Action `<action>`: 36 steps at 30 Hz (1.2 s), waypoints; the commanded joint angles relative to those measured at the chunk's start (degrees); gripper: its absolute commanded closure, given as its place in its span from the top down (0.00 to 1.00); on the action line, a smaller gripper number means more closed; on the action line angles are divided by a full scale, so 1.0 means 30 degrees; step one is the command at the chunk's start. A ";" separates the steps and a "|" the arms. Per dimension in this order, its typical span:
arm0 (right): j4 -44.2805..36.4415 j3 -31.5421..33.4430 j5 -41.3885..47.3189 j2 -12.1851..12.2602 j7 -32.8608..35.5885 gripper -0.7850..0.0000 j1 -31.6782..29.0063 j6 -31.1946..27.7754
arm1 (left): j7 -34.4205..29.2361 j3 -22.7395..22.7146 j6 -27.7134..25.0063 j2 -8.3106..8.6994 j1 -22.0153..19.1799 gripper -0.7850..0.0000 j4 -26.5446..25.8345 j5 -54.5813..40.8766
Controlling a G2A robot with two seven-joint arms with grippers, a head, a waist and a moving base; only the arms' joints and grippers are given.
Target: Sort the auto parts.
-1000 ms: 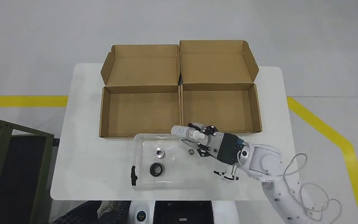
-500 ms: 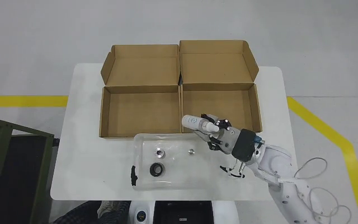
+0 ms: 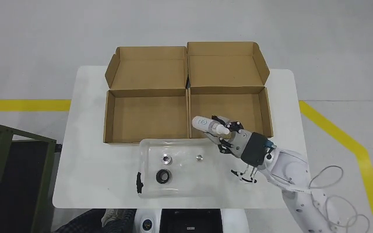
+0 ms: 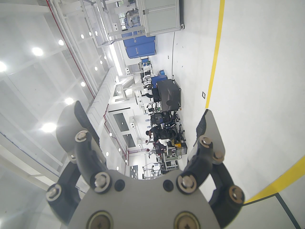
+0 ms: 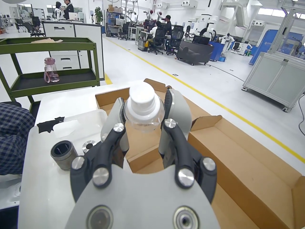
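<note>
While in right gripper (image 3: 221, 134), bottle (image 3: 202, 122) base-outward.

— Where's the small white plastic bottle (image 3: 204, 123)?
— Held off the surface, lying sideways, clamped in the right gripper (image 3: 222, 135), just past the far rim of the clear plastic tray (image 3: 186, 185), near its right end.
— And inside that tray?
— Three parts, apart from one another: a silver metal cylinder (image 3: 167, 158) and a dark ring (image 3: 164, 176) toward the left, and a small silver disc (image 3: 199, 156) toward the right.
</note>
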 commanded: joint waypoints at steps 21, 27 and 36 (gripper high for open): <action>0.4789 -0.0894 0.1813 -0.0261 0.5286 0.00 0.5371 -0.1628 | 0.0000 0.0000 0.0000 0.0000 0.0000 1.00 0.0000 0.0001; 0.6593 -0.2173 0.1718 -0.0513 0.6964 0.00 0.7192 -0.1768 | 0.0000 0.0000 0.0000 0.0000 0.0000 1.00 0.0000 0.0001; 0.9910 -0.4149 0.2347 -0.1097 0.7966 0.00 0.9718 -0.1673 | 0.0000 0.0000 0.0000 0.0000 0.0000 1.00 0.0000 0.0001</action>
